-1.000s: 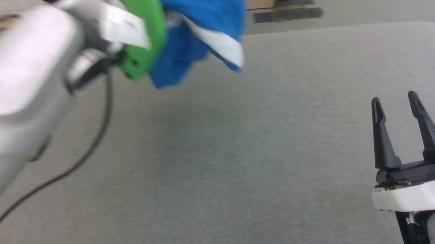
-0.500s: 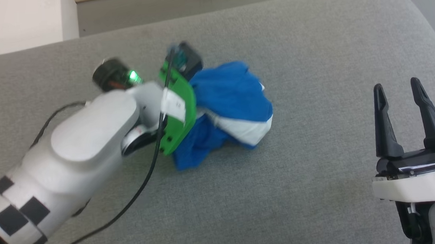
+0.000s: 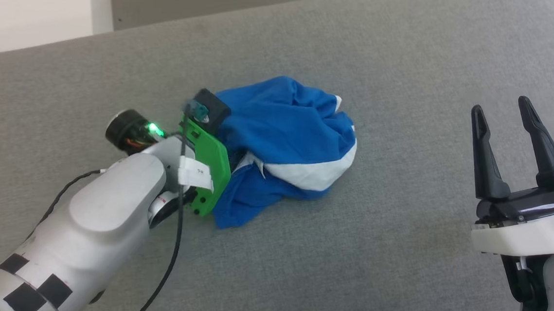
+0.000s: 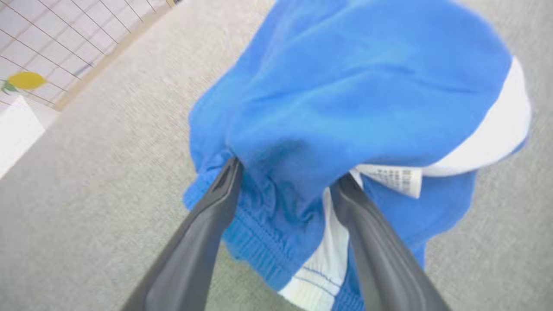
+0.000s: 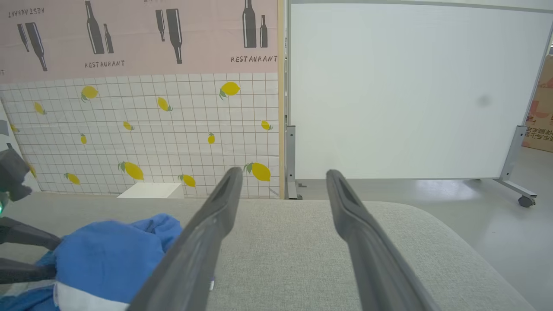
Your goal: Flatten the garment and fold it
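- The garment lies crumpled at the middle of the bench.
- Left hand: spread wide, cloth bunched between its fingers, unpinched.
- Right hand: wide open, empty, near the right edge.

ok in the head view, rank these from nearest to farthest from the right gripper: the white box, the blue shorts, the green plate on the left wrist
Measured from the right gripper, at lower right:
1. blue shorts, bunched in the middle, to its left.
2. green plate, against the shorts' left edge.
3. white box, in the far top-left corner.
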Controlling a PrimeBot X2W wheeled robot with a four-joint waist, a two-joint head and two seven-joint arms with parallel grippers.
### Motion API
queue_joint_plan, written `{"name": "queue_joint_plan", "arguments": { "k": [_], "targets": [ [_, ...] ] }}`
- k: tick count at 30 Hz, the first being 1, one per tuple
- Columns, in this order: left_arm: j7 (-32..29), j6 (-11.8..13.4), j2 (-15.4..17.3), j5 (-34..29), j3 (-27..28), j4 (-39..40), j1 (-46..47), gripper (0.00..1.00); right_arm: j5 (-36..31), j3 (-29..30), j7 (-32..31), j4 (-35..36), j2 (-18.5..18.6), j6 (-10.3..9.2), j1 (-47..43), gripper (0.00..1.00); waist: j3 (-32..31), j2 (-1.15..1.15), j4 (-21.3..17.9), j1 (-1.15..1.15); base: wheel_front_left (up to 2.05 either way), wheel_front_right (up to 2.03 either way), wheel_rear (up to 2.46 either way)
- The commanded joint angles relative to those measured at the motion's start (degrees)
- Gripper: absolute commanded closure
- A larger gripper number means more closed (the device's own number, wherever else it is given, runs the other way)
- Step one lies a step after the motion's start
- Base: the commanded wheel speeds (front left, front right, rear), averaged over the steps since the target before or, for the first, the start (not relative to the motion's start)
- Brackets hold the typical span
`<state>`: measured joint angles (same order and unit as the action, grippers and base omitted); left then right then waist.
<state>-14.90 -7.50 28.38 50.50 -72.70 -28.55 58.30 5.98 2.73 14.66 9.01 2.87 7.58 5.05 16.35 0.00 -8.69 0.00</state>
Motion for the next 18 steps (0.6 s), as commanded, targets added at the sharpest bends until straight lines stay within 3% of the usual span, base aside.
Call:
{"name": "queue_joint_plan", "arguments": {
  "k": [1,4,8,13,18],
  "targets": [
    [3.99,0.01,-0.86,-1.01,0.99,-0.15,0.93,0.0,-0.54,0.15,0.34,-0.27,0.0,-0.09,-0.1,0.0,-2.88,0.0,2.45,0.0,0.0,0.0,0.0],
    [9.64,0.2,-1.41,-1.1,2.17,-0.2,0.54,0.0,-0.85,0.35,0.34,-0.61,0.0,-0.09,-1.22,0.0,-5.38,0.0,4.15,0.0,0.0,0.0,0.0],
    [17.6,4.34,-1.13,-3.37,3.86,0.25,-1.12,0.0,-1.16,0.35,0.34,-0.83,0.0,-0.09,-2.93,0.0,-8.44,0.0,6.21,0.0,0.0,0.0,0.0],
    [28.28,12.97,-0.31,-4.83,8.43,2.98,-6.01,0.0,-1.48,1.09,0.34,-0.75,0.0,-0.09,-4.6,0.0,-10.65,0.0,8.44,0.0,0.0,0.0,0.0],
    [29.85,23.89,0.55,-10.51,17.61,10.45,-12.57,0.0,-1.52,2.46,0.34,-0.47,0.0,-0.09,-5.49,0.0,-11.42,0.0,10.28,0.0,0.0,0.0,0.0]
  ]
}}
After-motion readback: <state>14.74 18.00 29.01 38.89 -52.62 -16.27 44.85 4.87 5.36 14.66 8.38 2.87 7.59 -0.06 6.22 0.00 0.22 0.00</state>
